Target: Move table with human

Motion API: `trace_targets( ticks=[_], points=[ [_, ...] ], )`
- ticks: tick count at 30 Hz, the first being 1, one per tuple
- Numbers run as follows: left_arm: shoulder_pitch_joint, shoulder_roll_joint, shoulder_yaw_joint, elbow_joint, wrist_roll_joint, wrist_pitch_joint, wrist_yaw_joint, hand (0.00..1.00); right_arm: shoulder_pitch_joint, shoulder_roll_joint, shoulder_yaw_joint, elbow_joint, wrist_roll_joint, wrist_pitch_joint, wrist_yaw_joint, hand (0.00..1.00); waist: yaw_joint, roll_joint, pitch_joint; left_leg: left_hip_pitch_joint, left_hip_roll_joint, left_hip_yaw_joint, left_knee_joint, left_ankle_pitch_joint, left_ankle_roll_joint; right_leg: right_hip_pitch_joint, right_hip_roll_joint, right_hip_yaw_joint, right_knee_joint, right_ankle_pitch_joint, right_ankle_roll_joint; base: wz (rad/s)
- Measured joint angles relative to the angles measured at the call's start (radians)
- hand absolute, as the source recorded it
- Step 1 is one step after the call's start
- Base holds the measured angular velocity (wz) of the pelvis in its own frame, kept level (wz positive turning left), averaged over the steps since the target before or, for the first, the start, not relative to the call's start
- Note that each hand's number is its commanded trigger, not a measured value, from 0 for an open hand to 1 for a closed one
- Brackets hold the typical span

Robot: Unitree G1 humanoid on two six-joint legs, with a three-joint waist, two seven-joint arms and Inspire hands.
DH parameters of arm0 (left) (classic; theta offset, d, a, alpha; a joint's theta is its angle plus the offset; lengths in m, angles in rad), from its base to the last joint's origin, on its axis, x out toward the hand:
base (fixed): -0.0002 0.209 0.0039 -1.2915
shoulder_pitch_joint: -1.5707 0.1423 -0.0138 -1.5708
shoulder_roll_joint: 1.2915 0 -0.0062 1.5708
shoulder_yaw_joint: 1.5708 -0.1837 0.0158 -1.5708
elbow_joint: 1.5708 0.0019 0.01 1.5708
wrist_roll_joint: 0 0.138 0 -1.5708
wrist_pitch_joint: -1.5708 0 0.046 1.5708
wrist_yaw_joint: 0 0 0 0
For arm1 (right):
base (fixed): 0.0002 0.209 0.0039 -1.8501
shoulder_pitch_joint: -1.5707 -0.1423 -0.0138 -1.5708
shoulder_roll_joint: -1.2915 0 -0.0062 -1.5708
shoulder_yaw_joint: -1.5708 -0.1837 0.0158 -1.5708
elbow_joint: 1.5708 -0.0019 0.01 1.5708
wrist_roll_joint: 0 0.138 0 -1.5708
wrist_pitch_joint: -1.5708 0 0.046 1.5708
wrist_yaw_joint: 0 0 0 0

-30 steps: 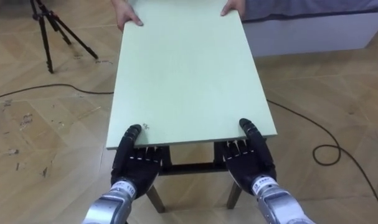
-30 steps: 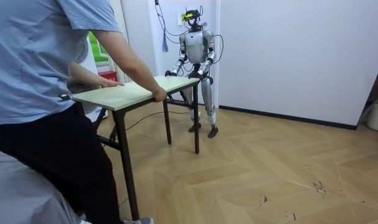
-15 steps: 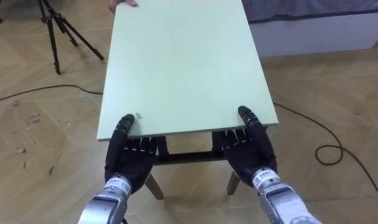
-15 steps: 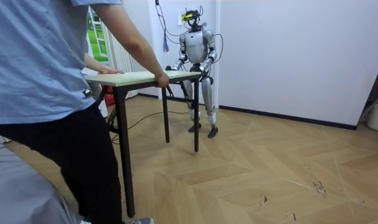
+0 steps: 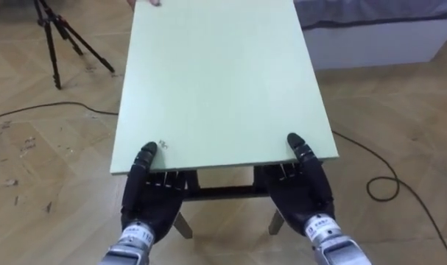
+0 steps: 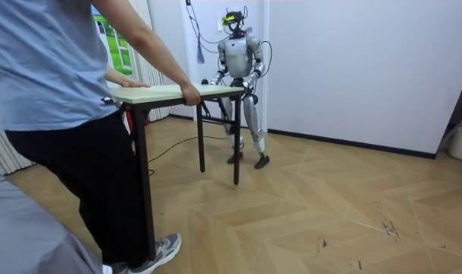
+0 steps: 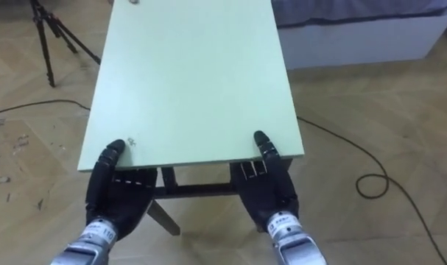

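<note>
A pale green table [image 5: 216,73] with dark legs stretches away from me. My left hand [image 5: 153,195] grips its near edge at the left corner, thumb on top and fingers underneath. At the right corner my right hand [image 5: 300,188] holds the same edge the same way. A person [image 6: 55,76] in a blue shirt holds the far end, one hand [image 6: 190,94] on the corner. In the room view the table [image 6: 177,92] is level between us, and I stand upright at its far end by the white wall.
A black tripod [image 5: 57,37] stands on the wooden floor to my left. A dark cable [image 5: 385,184] loops over the floor to my right. A low white platform [image 5: 378,37] lies beyond the table's right side.
The person has stepped back toward the room view's left, and their end of the table has risen until the top is level. One of their hands has slid out of the eye view's top.
</note>
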Motion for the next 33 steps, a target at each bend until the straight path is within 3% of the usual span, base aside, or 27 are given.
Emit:
trace_targets(
  ticks=[1, 2, 3, 6, 8, 12, 15, 22, 28, 29, 30, 31, 32, 33],
  points=[
    [0.006, -0.014, -0.004, -0.001, 0.009, 0.0, 0.001, 1.0, 0.01, -0.008, 0.002, -0.007, -0.002, -0.009, 0.003, 1.0, -0.01, 0.012, -0.0039, -0.005, 0.014, 0.01, 0.003, -0.013, -0.014, 0.001, 0.004, -0.01, 0.022, 0.007, 0.01, 0.35],
    [0.006, -0.019, -0.017, -0.001, 0.024, 0.003, 0.005, 1.0, 0.025, -0.012, 0.006, -0.012, 0.009, -0.029, 0.011, 1.0, -0.01, 0.008, -0.0016, -0.004, 0.016, 0.085, -0.009, 0.001, -0.035, 0.007, -0.001, -0.024, 0.032, 0.003, 0.009, 0.52],
    [0.005, -0.013, -0.027, -0.002, 0.029, 0.004, 0.005, 1.0, 0.035, -0.015, 0.007, -0.012, 0.021, -0.036, 0.015, 1.0, -0.014, 0.002, 0.0011, -0.005, 0.016, 0.147, -0.018, 0.009, -0.026, 0.016, -0.001, -0.019, 0.026, 0.002, 0.012, 0.39],
    [0.001, -0.011, -0.049, -0.009, 0.041, -0.028, 0.004, 1.0, 0.048, -0.011, 0.007, -0.021, 0.02, -0.054, 0.023, 1.0, -0.025, -0.013, 0.0061, -0.022, 0.0, 0.174, -0.011, 0.002, -0.01, 0.005, -0.007, -0.013, 0.025, -0.01, 0.022, 0.16],
    [0.001, -0.014, -0.054, -0.01, 0.046, -0.034, 0.003, 1.0, 0.049, -0.013, 0.009, -0.024, 0.019, -0.057, 0.023, 1.0, -0.011, -0.018, 0.0078, -0.044, -0.014, 0.187, 0.012, 0.002, -0.007, -0.01, -0.014, -0.002, 0.027, -0.009, 0.026, -0.1],
    [0.004, -0.017, -0.095, -0.01, 0.047, -0.1, 0.003, 1.0, 0.053, -0.011, 0.032, -0.024, 0.021, -0.09, 0.028, 1.0, -0.006, -0.02, 0.0089, -0.057, -0.019, 0.189, 0.027, -0.002, 0.002, -0.012, -0.016, 0.002, 0.028, -0.009, 0.036, 0.03],
    [0.022, -0.016, -0.128, -0.009, 0.047, -0.143, -0.005, 1.0, 0.065, -0.016, 0.065, -0.024, 0.026, -0.133, 0.04, 1.0, 0.0, -0.022, 0.0103, -0.057, -0.016, 0.189, 0.037, -0.002, 0.002, -0.012, -0.014, 0.001, 0.032, -0.007, 0.032, 0.0],
    [0.061, -0.009, -0.142, -0.009, 0.042, -0.164, -0.042, 1.0, 0.09, -0.032, 0.103, -0.023, 0.027, -0.161, 0.073, 1.0, 0.0, -0.033, 0.018, -0.102, 0.0, 0.183, 0.113, -0.022, -0.011, -0.044, -0.016, -0.02, 0.084, -0.027, 0.016, 0.02],
    [0.049, -0.009, -0.177, -0.008, 0.036, -0.181, -0.049, 1.0, 0.094, -0.043, 0.101, -0.024, 0.038, -0.191, 0.105, 1.0, 0.0, -0.031, 0.0168, -0.197, 0.02, 0.155, 0.217, -0.02, -0.03, -0.114, -0.026, -0.074, 0.121, -0.051, -0.023, 0.12],
    [0.048, -0.014, -0.182, -0.006, 0.033, -0.186, -0.049, 1.0, 0.09, -0.053, 0.102, -0.025, 0.038, -0.192, 0.107, 1.0, 0.011, -0.029, 0.0163, -0.222, 0.03, 0.169, 0.315, -0.042, -0.021, -0.123, -0.046, -0.132, 0.126, -0.053, -0.034, -0.85],
    [0.064, -0.021, -0.185, -0.005, 0.017, -0.2, -0.061, 1.0, 0.082, -0.058, 0.105, -0.024, 0.036, -0.181, 0.104, 1.0, 0.05, -0.016, 0.0158, -0.231, 0.042, 0.186, 0.481, -0.07, -0.015, -0.118, -0.055, -0.182, 0.125, -0.052, -0.045, -1.12],
    [0.074, -0.025, -0.185, -0.005, 0.007, -0.204, -0.077, 1.0, 0.076, -0.061, 0.107, -0.024, 0.027, -0.177, 0.104, 1.0, 0.057, -0.007, 0.0167, -0.235, 0.046, 0.188, 0.562, -0.073, -0.018, -0.116, -0.055, -0.208, 0.125, -0.051, -0.052, -1.08],
    [0.085, -0.025, -0.186, -0.005, -0.012, -0.207, -0.1, 1.0, 0.064, -0.056, 0.113, -0.024, 0.017, -0.181, 0.104, 1.0, 0.049, 0.012, 0.0138, -0.249, 0.051, 0.18, 0.697, -0.074, -0.021, -0.119, -0.056, -0.251, 0.132, -0.052, -0.061, -0.24],
    [0.08, -0.024, -0.186, -0.006, -0.017, -0.198, -0.104, 1.0, 0.059, -0.059, 0.111, -0.025, 0.007, -0.184, 0.111, 1.0, 0.031, 0.028, 0.0107, -0.247, 0.052, 0.179, 0.74, -0.072, -0.017, -0.135, -0.057, -0.294, 0.138, -0.044, -0.078, 0.2]
  ],
)
